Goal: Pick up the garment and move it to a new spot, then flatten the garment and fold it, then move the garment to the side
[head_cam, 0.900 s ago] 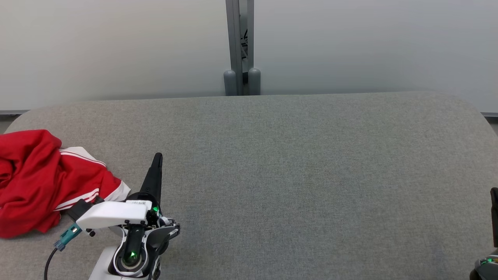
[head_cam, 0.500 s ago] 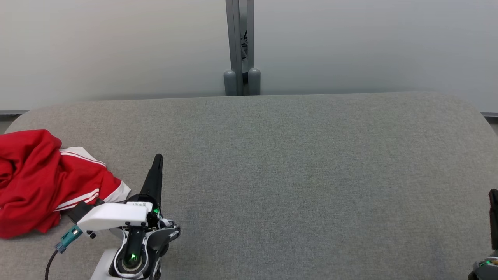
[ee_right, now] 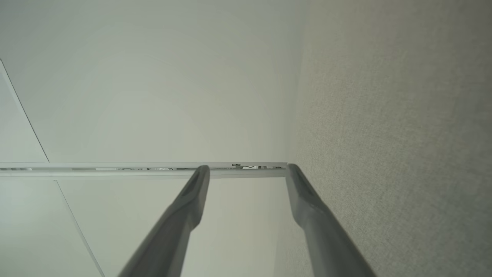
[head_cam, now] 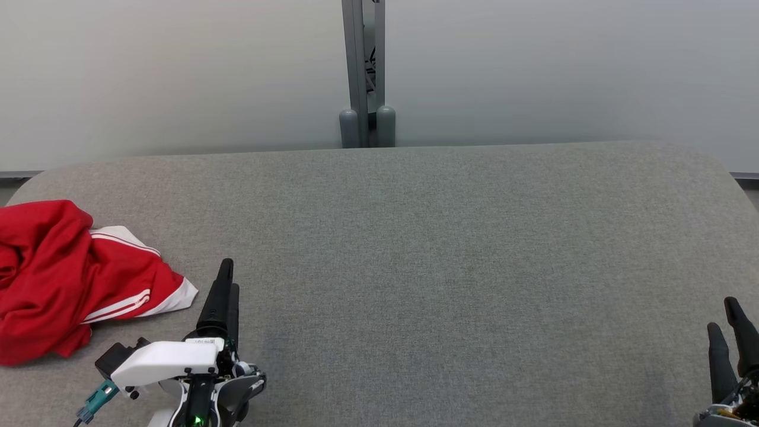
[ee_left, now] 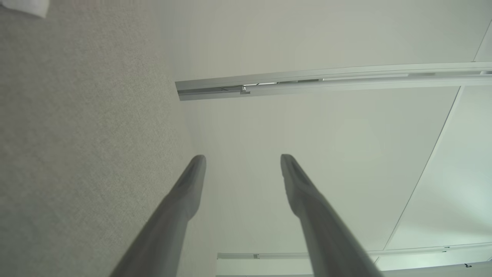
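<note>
I see the garment (head_cam: 65, 279) crumpled at the table's (head_cam: 415, 237) far left, partly cut off by the head view's edge. The heap is too bunched for a sure long axis, but it spreads roughly left to right, and its white-trimmed corner points right, toward my left gripper (head_cam: 229, 276). That gripper sits near the corner without touching it, jaws well apart and empty. My right gripper (head_cam: 720, 315), at the lower right and far from the garment, is likewise spread and empty.
</note>
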### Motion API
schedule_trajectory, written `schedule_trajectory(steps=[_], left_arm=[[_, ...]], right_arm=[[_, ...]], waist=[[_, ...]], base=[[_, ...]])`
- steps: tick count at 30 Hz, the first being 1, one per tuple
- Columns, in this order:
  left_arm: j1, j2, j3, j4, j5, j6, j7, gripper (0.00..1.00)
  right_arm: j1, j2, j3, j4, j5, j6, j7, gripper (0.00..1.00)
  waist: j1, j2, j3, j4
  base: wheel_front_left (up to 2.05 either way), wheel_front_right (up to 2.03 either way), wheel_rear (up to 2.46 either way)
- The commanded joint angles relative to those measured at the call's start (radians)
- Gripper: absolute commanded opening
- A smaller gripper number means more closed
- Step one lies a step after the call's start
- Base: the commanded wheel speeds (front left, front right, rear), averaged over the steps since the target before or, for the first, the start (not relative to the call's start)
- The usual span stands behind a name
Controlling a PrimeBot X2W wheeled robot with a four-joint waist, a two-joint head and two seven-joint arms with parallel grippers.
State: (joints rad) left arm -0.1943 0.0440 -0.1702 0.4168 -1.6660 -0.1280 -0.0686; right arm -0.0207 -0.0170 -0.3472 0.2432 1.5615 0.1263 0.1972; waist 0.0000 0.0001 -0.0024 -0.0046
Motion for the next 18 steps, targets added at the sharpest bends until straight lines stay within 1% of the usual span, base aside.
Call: schedule_trajectory(steps=[1,7,18], left_arm=[[-0.020,0.002,0.012,-0.022,0.009,-0.002,-0.004,1.00],[-0.015,0.002,0.042,-0.035,0.026,-0.002,-0.021,1.00],[-0.002,0.003,0.095,-0.055,0.083,-0.002,-0.048,1.00]], right_arm=[[-0.026,-0.020,0.008,-0.017,-0.011,0.003,-0.012,1.00],[-0.039,-0.028,0.040,-0.015,-0.053,0.003,-0.052,1.00],[-0.066,-0.026,0.064,-0.017,-0.201,0.004,-0.116,1.00]], waist=[[0.0000,-0.0001,0.000,0.000],[0.0000,-0.0001,-0.002,-0.001],[0.0000,-0.0001,-0.007,0.004]], base=[[0.00,0.00,0.00],[0.00,0.00,0.00],[0.00,0.00,0.00]])
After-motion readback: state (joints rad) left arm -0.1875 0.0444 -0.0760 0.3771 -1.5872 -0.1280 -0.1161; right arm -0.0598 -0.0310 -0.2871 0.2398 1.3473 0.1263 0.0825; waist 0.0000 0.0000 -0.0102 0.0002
